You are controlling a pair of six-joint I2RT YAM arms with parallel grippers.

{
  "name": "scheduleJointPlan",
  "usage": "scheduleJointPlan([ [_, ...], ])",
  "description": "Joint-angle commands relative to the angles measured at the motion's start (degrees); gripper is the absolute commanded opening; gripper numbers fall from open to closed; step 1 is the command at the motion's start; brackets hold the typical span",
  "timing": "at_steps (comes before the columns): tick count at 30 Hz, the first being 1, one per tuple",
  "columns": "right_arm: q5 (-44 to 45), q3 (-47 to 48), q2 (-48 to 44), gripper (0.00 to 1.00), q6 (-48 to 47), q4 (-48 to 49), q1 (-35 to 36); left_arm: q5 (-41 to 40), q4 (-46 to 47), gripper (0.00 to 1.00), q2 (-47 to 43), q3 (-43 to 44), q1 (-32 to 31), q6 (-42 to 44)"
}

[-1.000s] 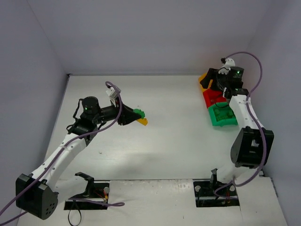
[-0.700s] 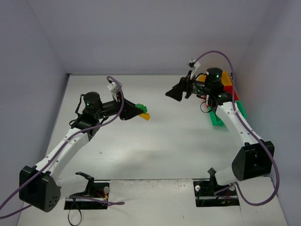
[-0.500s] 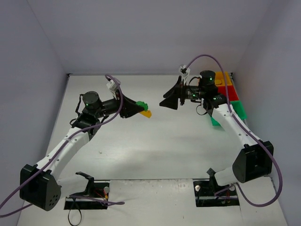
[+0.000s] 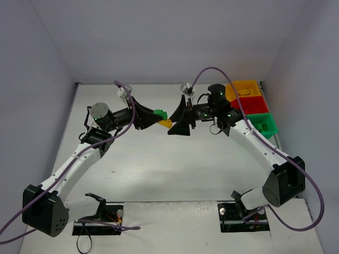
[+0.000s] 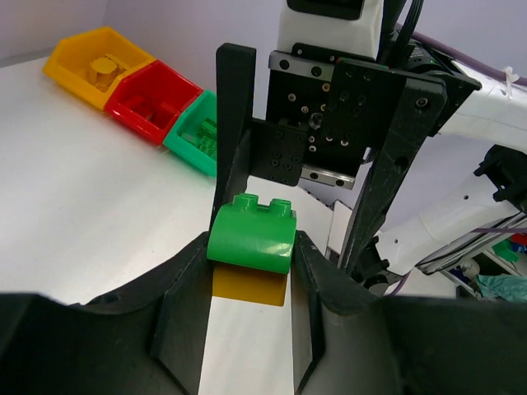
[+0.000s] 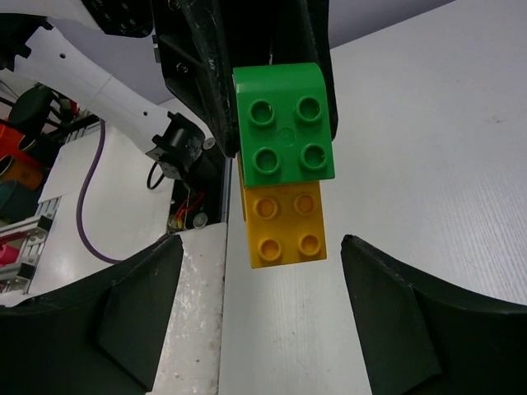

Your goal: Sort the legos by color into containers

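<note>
With legos [image 5: 100, 69] already in the containers [image 4: 248, 97], you had the left gripper [image 4: 159, 117] clamped on a joined green-yellow pair [image 6: 284, 164] above mid-table, right gripper [image 6: 262, 288] spread open facing it, separation likely remaining.

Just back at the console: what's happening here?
The left hand is shut on a green studded plastic brick with a yellow-orange brick stuck to it, held above the table. The open right hand faces the pair, not gripping it. The yellow-orange plastic bin, red bin and green bin at far right each hold bricks.
</note>
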Motion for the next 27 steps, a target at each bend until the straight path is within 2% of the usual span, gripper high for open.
scheduleJointPlan([
  [1,-0.6,2.4,0.1,0.73,-1.0,4.6,1.3,-0.1,6.2,0.0,-1.5,1.1,0.2,-1.5],
  [6,0.6,3.3,1.1,0.63,-1.1,4.6,2.4,0.3,6.5,0.0,-1.4,0.7,0.0,-1.7],
  [13,0.9,4.4,2.2,0.59,-1.0,4.9,3.3,2.4,6.6,0.0,-1.2,-0.2,-0.4,-0.7],
  [18,0.9,4.8,2.4,0.54,-1.0,4.9,3.4,3.5,3.0,0.0,-1.4,0.1,-0.4,2.5],
  [21,0.8,4.8,2.7,0.41,-1.1,4.8,3.4,3.7,2.7,0.0,-1.3,0.3,-0.4,2.8],
  [22,0.8,4.8,2.8,0.28,-1.2,4.8,3.5,3.6,2.7,0.0,-1.3,0.4,-0.5,2.8],
  [24,0.1,4.6,2.9,0.11,-1.2,4.7,3.5,3.4,3.0,0.0,-1.2,0.5,-0.5,2.6],
  [25,0.1,4.4,2.9,0.0,-1.4,4.6,3.7,3.3,3.0,0.0,-1.0,0.6,-0.4,2.6],
  [27,0.1,4.2,2.8,0.0,-1.7,4.3,3.8,2.9,3.1,0.0,-1.0,0.7,-0.4,2.5],
])
